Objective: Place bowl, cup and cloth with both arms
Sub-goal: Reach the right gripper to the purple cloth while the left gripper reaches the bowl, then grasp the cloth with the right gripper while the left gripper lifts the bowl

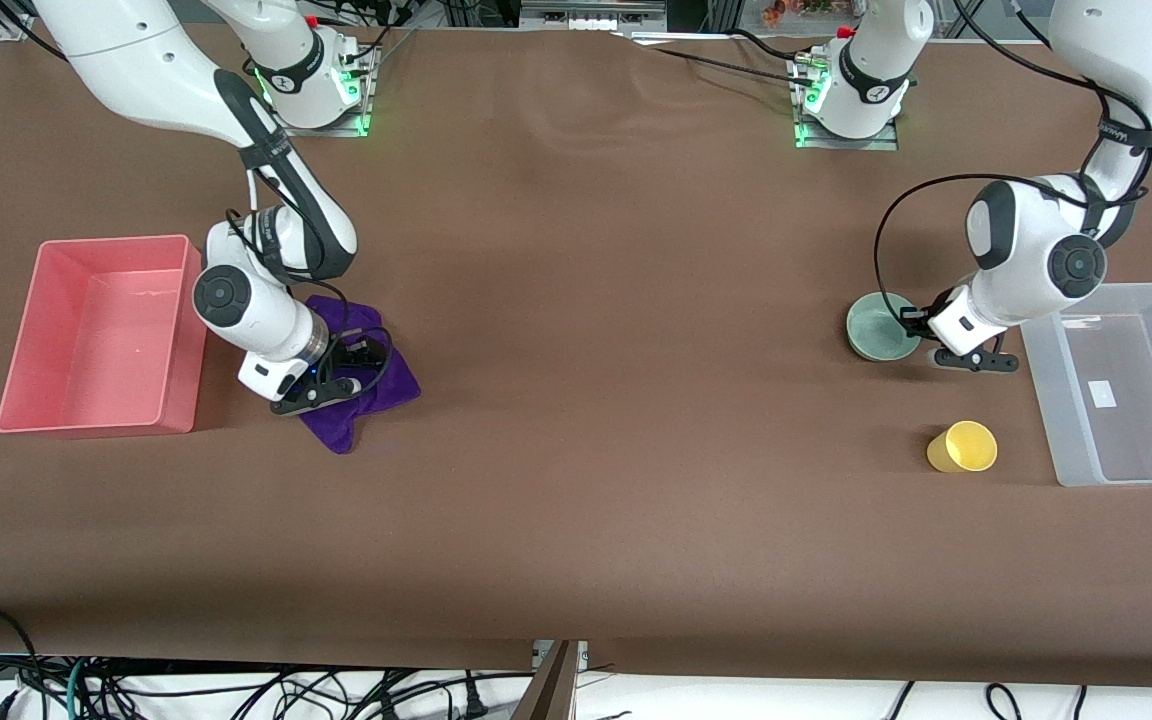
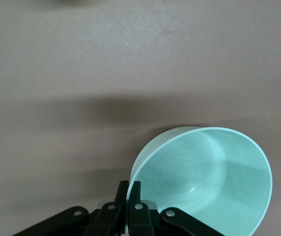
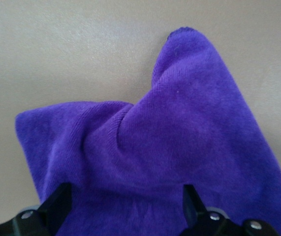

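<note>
Mint bowl (image 2: 204, 182) rim pinched by left gripper (image 2: 129, 196), seemingly resting on table.

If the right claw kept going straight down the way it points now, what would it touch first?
The purple cloth. The right claw is open and aimed down at it, with fabric filling the gap between its fingers. How much height remains is unclear, but nothing else lies in between.
</note>
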Controlling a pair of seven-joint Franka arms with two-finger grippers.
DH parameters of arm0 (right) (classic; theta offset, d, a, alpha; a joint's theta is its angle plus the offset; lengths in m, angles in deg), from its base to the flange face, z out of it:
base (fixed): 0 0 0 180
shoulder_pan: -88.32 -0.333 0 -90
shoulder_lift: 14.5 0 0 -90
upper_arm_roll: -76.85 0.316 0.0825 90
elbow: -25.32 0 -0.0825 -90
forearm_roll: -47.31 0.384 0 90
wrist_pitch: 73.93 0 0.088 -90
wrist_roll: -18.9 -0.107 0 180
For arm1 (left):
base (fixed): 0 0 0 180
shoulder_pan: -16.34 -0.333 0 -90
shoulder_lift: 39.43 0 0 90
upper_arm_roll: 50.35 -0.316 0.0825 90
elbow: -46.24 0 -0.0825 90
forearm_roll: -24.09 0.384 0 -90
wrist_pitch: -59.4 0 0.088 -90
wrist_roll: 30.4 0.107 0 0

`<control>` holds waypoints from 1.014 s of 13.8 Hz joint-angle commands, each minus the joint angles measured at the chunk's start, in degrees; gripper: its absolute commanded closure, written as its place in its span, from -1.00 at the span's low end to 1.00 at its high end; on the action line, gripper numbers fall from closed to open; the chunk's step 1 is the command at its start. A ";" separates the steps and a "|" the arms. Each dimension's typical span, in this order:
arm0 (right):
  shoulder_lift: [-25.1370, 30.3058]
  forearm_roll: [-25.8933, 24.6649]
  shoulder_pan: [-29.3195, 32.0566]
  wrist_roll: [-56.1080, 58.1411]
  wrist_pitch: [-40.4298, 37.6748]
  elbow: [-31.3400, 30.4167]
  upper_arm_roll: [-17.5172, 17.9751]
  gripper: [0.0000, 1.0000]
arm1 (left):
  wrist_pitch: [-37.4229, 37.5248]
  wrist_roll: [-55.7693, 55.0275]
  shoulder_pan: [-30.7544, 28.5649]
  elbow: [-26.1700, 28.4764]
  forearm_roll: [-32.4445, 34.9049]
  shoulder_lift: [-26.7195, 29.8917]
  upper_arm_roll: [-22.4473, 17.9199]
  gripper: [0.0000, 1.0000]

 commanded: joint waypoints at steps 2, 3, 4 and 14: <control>-0.74 -0.57 -0.13 0.62 3.46 -0.77 -0.11 0.29 | 18.90 2.34 -0.34 -9.52 0.21 5.54 0.07 1.00; -0.74 -0.57 -0.13 0.62 3.28 -0.68 -0.11 0.96 | 26.10 3.66 -0.42 -14.87 0.29 5.45 -0.19 1.00; -0.74 -0.57 -0.13 0.71 3.02 -0.25 -0.11 1.00 | 32.18 5.06 -0.86 -20.23 0.29 5.02 -0.45 1.00; 3.30 -0.31 1.10 9.05 -25.43 18.11 -1.96 1.00 | 36.37 37.39 -21.15 -43.73 4.42 -11.04 -0.72 1.00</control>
